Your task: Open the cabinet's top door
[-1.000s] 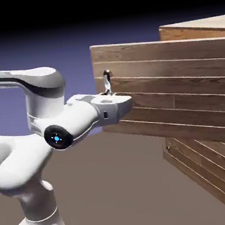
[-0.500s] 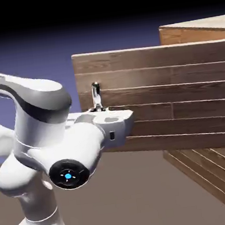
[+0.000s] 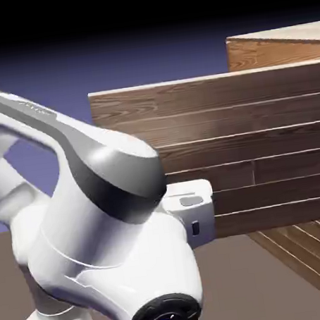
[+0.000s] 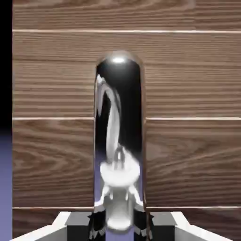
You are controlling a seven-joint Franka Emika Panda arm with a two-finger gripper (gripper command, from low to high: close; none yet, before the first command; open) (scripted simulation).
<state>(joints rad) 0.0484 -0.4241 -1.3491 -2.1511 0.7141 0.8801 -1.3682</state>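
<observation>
The cabinet (image 3: 275, 39) stands at the exterior view's right, brown planks under a tan top. Its top door (image 3: 247, 151) is swung well out from the body, its free edge pointing to the exterior view's left. The arm's big white elbow covers that edge, and the handle is hidden there; only the white hand (image 3: 193, 215) shows against the door's lower planks. In the hand view the silver bar handle (image 4: 120, 136) stands upright and large in the middle, with my gripper (image 4: 120, 225) shut on its lower part, in front of the door's planks (image 4: 193, 155).
The lower plank panel (image 3: 311, 264) of the cabinet sits shut below the swung door. The arm's elbow and wrist joint (image 3: 116, 239) fill the exterior view's lower left. A strip of blue-violet backdrop (image 4: 4, 188) shows past the door's edge.
The top door has swung further out, its free edge moving toward the exterior view's left. The arm drew back with it, and its elbow now hides the handle in the exterior view.
</observation>
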